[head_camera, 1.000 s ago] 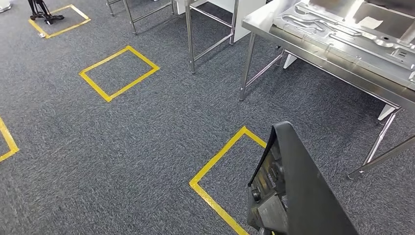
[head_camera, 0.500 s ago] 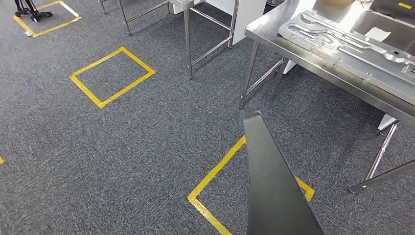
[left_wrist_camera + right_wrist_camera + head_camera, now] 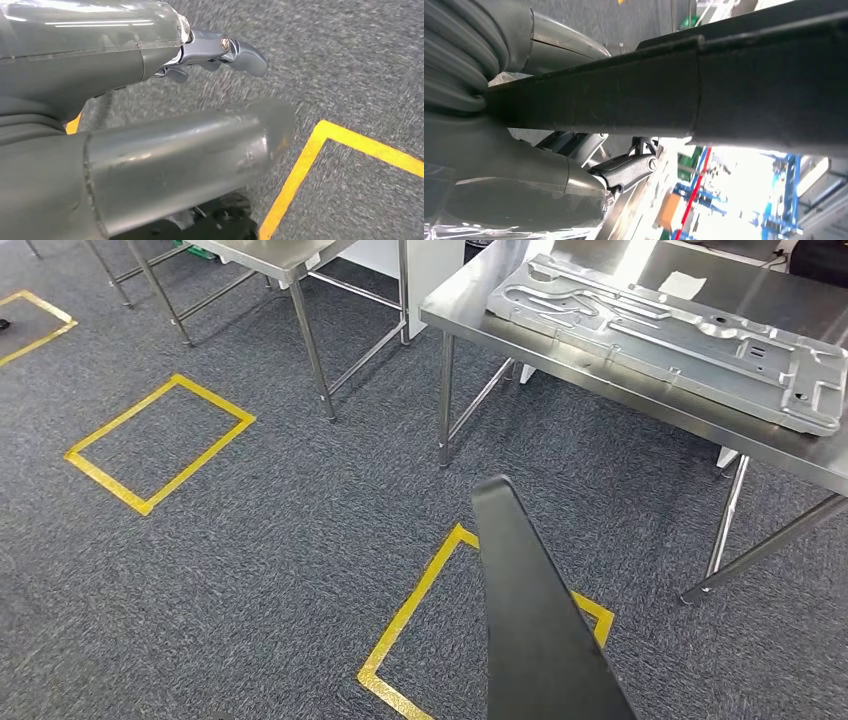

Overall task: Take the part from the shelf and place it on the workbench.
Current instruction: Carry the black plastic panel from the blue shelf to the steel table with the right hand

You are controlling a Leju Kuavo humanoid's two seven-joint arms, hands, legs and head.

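Carrying the black part (image 3: 535, 630) toward the workbench (image 3: 640, 400)
Right hand (image 3: 524, 150) gripping its edge for transport; left hand (image 3: 220, 47) fingers together and slightly curled, holding nothing

Black part (image 3: 535, 630) cut off by bottom edge.

The carpet (image 3: 250, 540) is dark grey with a fine lighter fleck. Yellow tape squares (image 3: 160, 445) are outlined on it, one at the left and one near the middle. The held part (image 3: 535, 620) is plain matt black. The workbench (image 3: 640, 400) at the far right is shiny silver steel, and the stamped metal panel (image 3: 680, 335) on it is pale silver-grey. The left hand (image 3: 220, 50) is dark grey.
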